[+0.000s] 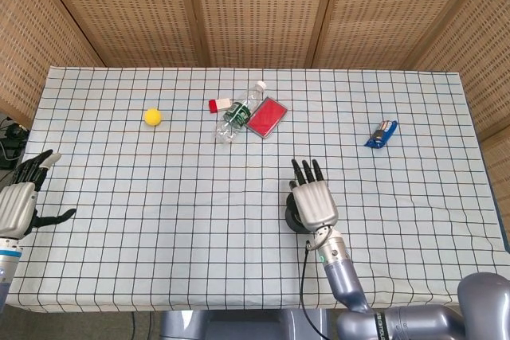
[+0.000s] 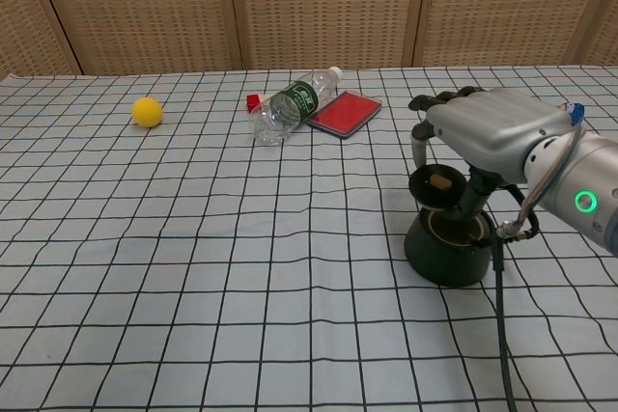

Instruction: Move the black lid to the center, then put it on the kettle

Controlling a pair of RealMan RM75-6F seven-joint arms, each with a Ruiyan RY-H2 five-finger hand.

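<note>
My right hand (image 2: 488, 132) holds the black lid (image 2: 436, 188), a round cap with a small brown spot, tilted just above the open mouth of the black kettle (image 2: 447, 243). From the head view the right hand (image 1: 313, 202) covers most of the kettle, and only a dark edge (image 1: 292, 218) shows at its left; whether that edge is lid or kettle I cannot tell. Whether the lid touches the kettle's rim I cannot tell either. My left hand (image 1: 20, 201) hovers at the table's left edge, fingers apart, holding nothing.
At the back of the checkered table lie a clear plastic bottle (image 1: 237, 114), a red flat case (image 1: 266, 116) and a small red-and-white object (image 1: 220, 104). A yellow ball (image 1: 152, 116) sits back left. A blue packet (image 1: 382, 133) lies to the right.
</note>
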